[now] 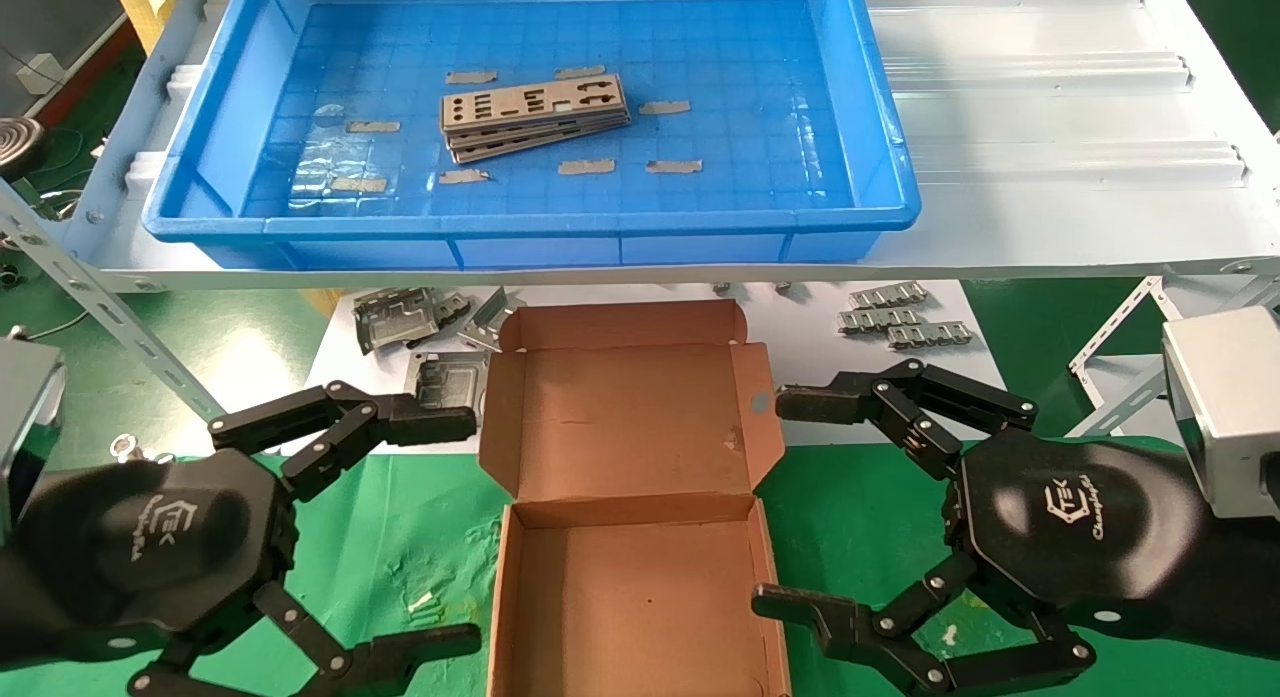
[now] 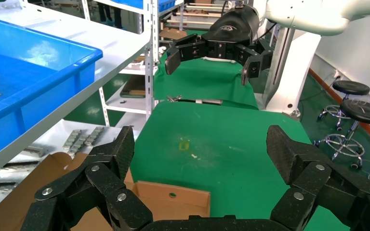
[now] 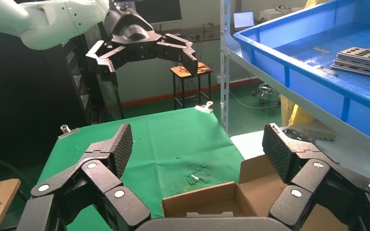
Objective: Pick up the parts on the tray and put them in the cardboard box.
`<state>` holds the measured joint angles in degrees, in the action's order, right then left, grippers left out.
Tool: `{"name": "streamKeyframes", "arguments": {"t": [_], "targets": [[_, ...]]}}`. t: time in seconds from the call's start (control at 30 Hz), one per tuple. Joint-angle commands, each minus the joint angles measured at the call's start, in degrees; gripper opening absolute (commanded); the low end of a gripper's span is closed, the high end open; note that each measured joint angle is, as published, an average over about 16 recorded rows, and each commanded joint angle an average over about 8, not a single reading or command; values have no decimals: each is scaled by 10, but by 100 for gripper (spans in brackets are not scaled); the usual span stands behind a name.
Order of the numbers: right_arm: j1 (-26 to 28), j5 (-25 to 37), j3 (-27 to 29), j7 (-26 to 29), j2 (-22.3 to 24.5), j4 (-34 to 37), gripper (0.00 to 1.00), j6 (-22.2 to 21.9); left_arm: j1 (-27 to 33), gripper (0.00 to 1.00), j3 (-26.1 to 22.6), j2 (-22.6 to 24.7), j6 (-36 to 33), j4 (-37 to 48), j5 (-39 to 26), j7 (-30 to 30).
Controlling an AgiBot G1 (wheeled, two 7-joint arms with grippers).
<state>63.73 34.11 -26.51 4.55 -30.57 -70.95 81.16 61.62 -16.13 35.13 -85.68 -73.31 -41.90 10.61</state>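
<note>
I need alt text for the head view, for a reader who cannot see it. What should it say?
An open, empty cardboard box sits on green cloth between the open left gripper and the open right gripper. Behind it, on a white shelf, a blue tray holds a small stack of punched metal parts.

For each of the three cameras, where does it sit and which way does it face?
Head view: on the head, facing forward and down at the tray, the parts and the open cardboard box; both grippers show, left gripper, right gripper.
Left wrist view: on the left wrist, looking across the green mat; own open jaws in front, the right gripper beyond.
Right wrist view: on the right wrist, looking the opposite way; own open jaws, the left gripper beyond.
Shared: all show the tray and box.
</note>
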Motion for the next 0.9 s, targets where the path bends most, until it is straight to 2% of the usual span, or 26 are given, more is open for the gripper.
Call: {"name": "streamKeyframes", "arguments": {"t": [0.03,0.23,0.47,0.5,0.73,0.9], "targets": [[0,0,0,0,0,0,0,0,0,100,0,0,0,0,0,0],[0,0,0,0,0,0,0,0,0,100,0,0,0,0,0,0],[0,0,0,0,0,0,87,0,0,100,0,0,0,0,0,0],[0,0,0,0,0,0,87,0,0,100,0,0,0,0,0,0],[0,0,0,0,0,0,0,0,0,100,0,0,0,0,0,0],[0,0,0,0,0,0,0,0,0,100,0,0,0,0,0,0]]}}
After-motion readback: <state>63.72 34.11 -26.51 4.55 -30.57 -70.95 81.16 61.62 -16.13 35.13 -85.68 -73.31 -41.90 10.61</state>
